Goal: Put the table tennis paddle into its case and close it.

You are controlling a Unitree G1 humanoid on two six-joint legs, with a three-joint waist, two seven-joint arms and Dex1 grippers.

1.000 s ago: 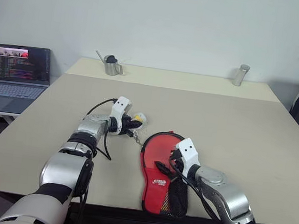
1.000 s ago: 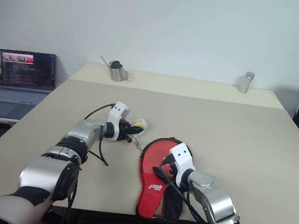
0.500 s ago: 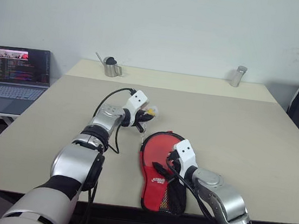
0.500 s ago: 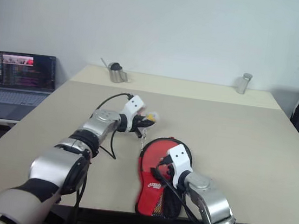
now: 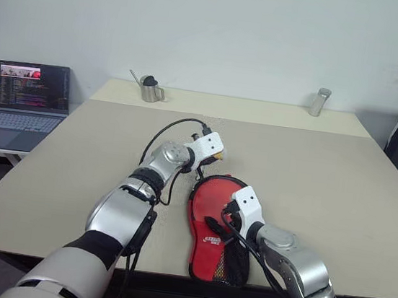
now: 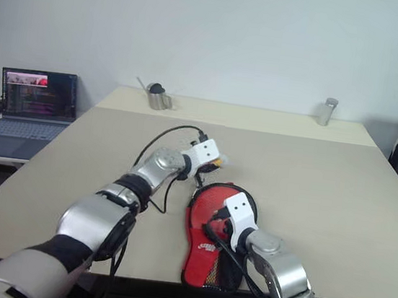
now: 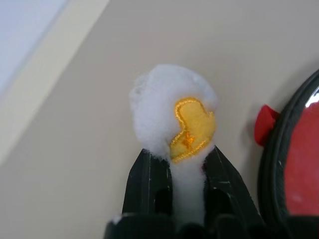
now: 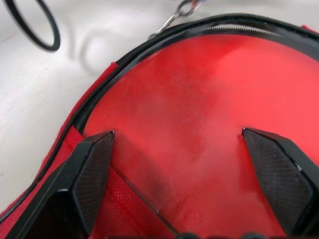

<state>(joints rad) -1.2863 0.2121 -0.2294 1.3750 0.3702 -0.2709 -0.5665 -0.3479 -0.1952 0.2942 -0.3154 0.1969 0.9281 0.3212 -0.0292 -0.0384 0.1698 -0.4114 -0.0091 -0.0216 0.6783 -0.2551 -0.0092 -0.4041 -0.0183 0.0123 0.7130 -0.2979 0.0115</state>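
Gripping a small white plush charm with a yellow embroidered patch, the left gripper has its jaws clenched on that charm, just beyond the rounded top of the case. The charm seems to hang from the zip puller (a bit of metal ring and chain shows at the case's edge in the right wrist view), so the step in hand looks like closing the zip. The case lies flat on the table near its front edge, red side up, mesh pocket toward the robot. The right gripper rests over the red surface with jaws spread wide, apparently pinning the case down. The table tennis paddle cannot be made out as separate from the case; presumably it is already inside. The next move calls for drawing the charm along the black zip edge while the right gripper holds the case steady.
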